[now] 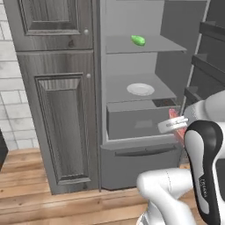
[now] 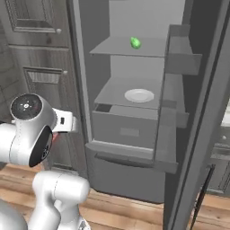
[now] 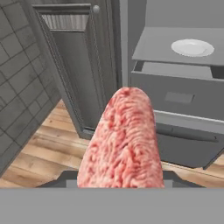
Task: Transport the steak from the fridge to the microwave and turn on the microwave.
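- Cabinet (image 1: pixel 57 118): the dark wood-panelled unit stands just to the left of the fridge (image 1: pixel 132 66); its doors are shut and it plays no part in the job.
- Fridge: it stands open, with a green vegetable (image 1: pixel 138 40) on the upper shelf, a white plate (image 1: pixel 140 89) on the shelf below, and the grey drawer (image 1: pixel 140 121) under that pulled partly out.
- Steak (image 3: pixel 122 140): it is out of the fridge, hanging in front of the drawer and over the wooden floor (image 3: pixel 48 148), well clear of the shelves.
- Claw (image 1: pixel 176 125): closed narrowly on the steak, which sticks out past the fingers; the meat hides the finger tips in the hand view.
- Step in hand, as I judge it: the pick-up is done and the carry to the microwave has begun.
- Next move: back away from the fridge, turn the base toward the microwave, and hold the grip firm so the slab does not slip; placing it inside and starting the oven are not yet done.
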